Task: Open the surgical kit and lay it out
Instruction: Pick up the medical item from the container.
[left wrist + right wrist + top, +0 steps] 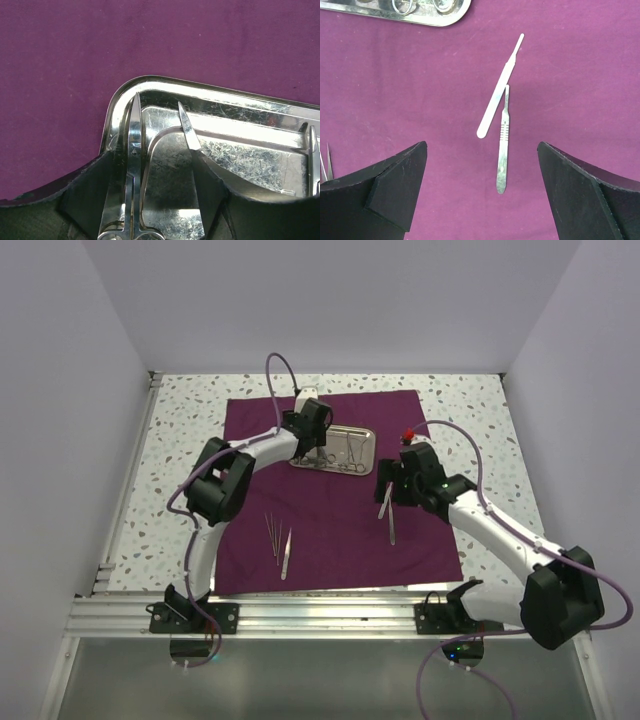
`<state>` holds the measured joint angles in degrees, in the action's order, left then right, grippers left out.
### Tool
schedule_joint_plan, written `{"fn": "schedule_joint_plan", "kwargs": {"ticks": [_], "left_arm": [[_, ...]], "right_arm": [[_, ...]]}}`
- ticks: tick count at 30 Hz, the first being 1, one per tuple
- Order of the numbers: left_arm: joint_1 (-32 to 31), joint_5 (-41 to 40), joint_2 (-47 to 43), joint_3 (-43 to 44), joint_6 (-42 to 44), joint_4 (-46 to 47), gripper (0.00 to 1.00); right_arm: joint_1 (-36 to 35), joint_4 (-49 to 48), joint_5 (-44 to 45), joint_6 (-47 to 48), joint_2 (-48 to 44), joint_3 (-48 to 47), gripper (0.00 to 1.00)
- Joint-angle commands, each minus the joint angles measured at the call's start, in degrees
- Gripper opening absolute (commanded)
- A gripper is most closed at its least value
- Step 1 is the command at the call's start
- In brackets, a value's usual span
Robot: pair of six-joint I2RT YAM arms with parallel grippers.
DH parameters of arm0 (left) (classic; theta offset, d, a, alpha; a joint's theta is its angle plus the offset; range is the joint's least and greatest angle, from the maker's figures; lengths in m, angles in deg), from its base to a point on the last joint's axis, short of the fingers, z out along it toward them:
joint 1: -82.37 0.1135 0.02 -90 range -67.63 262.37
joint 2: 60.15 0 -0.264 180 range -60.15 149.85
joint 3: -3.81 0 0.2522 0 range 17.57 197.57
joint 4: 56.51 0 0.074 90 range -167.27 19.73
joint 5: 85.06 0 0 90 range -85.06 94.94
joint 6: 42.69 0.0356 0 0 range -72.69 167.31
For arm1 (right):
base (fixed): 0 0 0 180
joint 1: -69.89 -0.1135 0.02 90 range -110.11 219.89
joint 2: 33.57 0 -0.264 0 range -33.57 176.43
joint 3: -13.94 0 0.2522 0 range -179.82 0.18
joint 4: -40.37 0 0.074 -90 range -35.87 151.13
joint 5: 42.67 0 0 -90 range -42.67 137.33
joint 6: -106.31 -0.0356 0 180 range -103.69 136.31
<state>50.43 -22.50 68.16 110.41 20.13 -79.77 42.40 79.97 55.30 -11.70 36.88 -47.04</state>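
The surgical kit's large dark purple cloth wrap (340, 540) lies spread flat on the speckled table (180, 440), with its small shiny rectangular steel tray (366, 436) on the far half. Your left gripper (310, 443) hangs over the tray's left end. Its fingers stand apart, straddling the pointed blades of the ring-handled steel scissors (134, 130) that lie in the tray. Your right gripper (481, 150) hovers spread wide above the cloth, right of centre. Below it are a slim pale handle (497, 90) and a ribbed steel scalpel handle (503, 145), just beside each other. Thin steel tweezers (278, 538) lie on the cloth's near-left part, well apart from both grippers.
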Motion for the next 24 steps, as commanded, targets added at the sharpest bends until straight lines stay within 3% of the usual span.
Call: {"fn": "schedule_joint_plan", "kwargs": {"ticks": [1, 3, 8, 14, 24], "left_arm": [[0.4, 1.0, 0.3, 0.9, 1.3, 1.3, 0.68], [0.5, 0.9, 0.4, 0.9, 1.5, 1.3, 0.68], [0.7, 0.5, 1.5, 1.6, 1.2, 0.4, 0.53], [1.9, -1.3, 3.8, 1.9, 0.5, -1.8, 0.50], [3.3, 2.2, 6.6, 2.0, 0.5, -2.7, 0.23]], "right_arm": [[-0.2, -1.9, 0.1, 0.8, 0.4, 0.0, 0.95], [-0.2, -1.9, 0.1, 0.8, 0.5, -0.1, 0.95], [-0.1, -1.7, -0.1, 0.8, 0.5, -0.1, 0.95], [-0.1, -1.8, -0.9, 0.9, 0.6, -0.2, 0.95], [-0.1, -2.0, -1.8, 1.0, 1.8, -0.5, 0.94]]}}
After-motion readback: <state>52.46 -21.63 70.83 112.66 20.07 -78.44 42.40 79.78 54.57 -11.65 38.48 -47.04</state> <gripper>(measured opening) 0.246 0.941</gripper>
